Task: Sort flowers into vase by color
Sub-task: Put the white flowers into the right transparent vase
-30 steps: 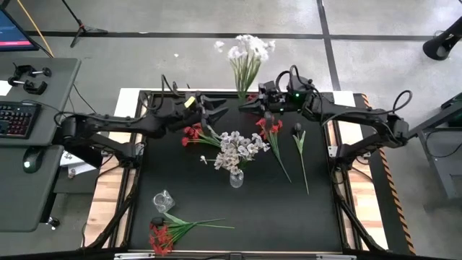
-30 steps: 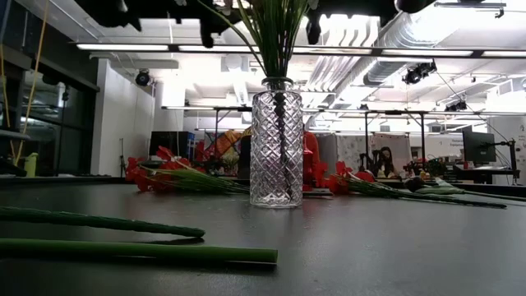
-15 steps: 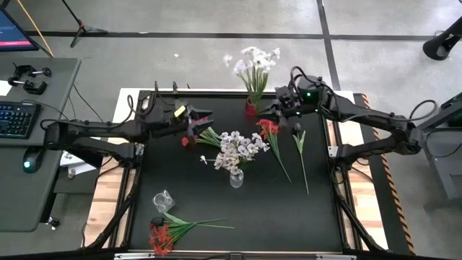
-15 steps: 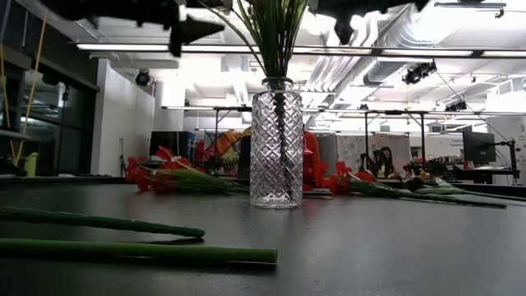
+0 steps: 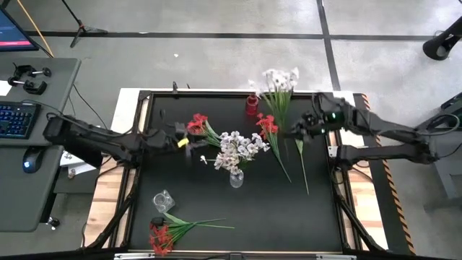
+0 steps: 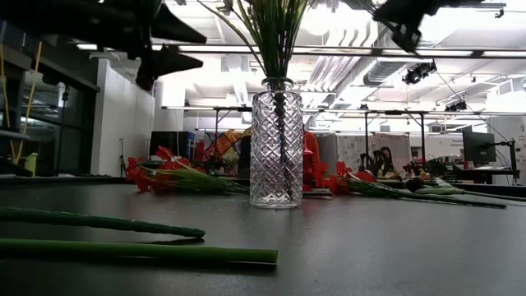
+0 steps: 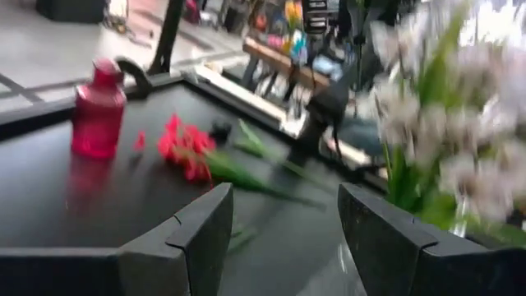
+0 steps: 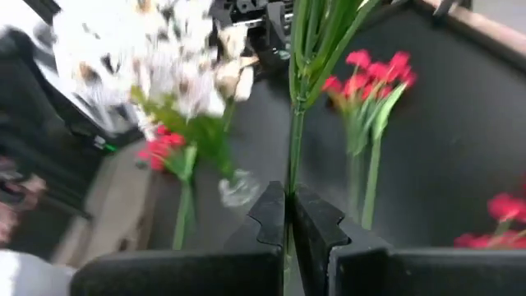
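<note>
My right gripper (image 5: 296, 132) hangs over the table's far right part, shut on a bunch of white flowers (image 5: 279, 79) with green stems. My left gripper (image 5: 185, 138) hovers open over the left part, with nothing between its fingers (image 7: 205, 230). A cut-glass vase (image 6: 275, 148) stands at the centre with white flowers (image 5: 236, 148) in it. Red flowers (image 5: 196, 124) lie by their stems on the table near my left gripper. More red flowers (image 5: 268, 127) and a dark-bloomed flower (image 5: 298, 130) lie below my right gripper. My right gripper pinches the white bunch's green stems (image 8: 290, 177) low down, between its two fingers. The fingers come from the table's right side, slanting a little down, and lie across the stems. The bunch is lifted clear of the table, with its blooms above the fingers and leaning toward the far edge.
A red bottle (image 5: 251, 106) stands at the far edge. A small clear glass (image 5: 163, 200) and another red bunch (image 5: 162, 235) lie at the near left. Two green stems (image 6: 123, 238) lie close to the low camera.
My right gripper has carried the white bunch from the far middle toward the table's right edge, staying shut on the stems. My left gripper has drawn back from that bunch toward the table's left edge and sunk lower.
</note>
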